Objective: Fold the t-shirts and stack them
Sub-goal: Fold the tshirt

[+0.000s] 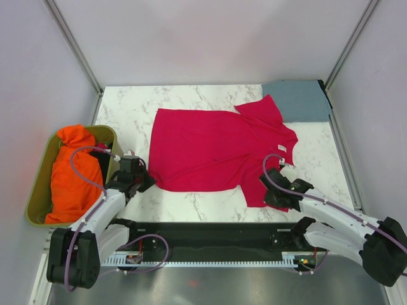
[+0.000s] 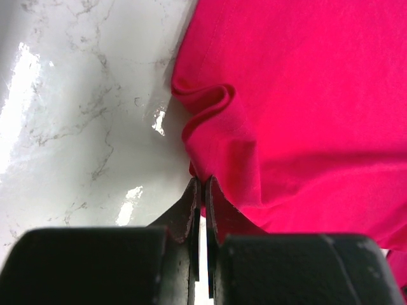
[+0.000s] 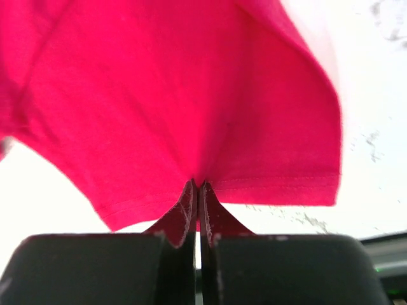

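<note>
The crimson-red t-shirt [image 1: 210,149] lies spread on the marble table, collar and white tag [image 1: 282,149] to the right. The slate blue-grey t-shirt [image 1: 297,100] lies folded as a rectangle at the back right corner. My left gripper [image 1: 150,183] is shut on the red shirt's near left hem corner [image 2: 202,179], which is bunched into a fold. My right gripper [image 1: 266,198] is shut on the near sleeve's hem [image 3: 198,182] and lifts it slightly off the table.
An olive bin [image 1: 39,184] at the left holds orange cloth [image 1: 71,178]. Grey walls with metal posts enclose the table. A black rail [image 1: 210,238] runs along the near edge between the arm bases.
</note>
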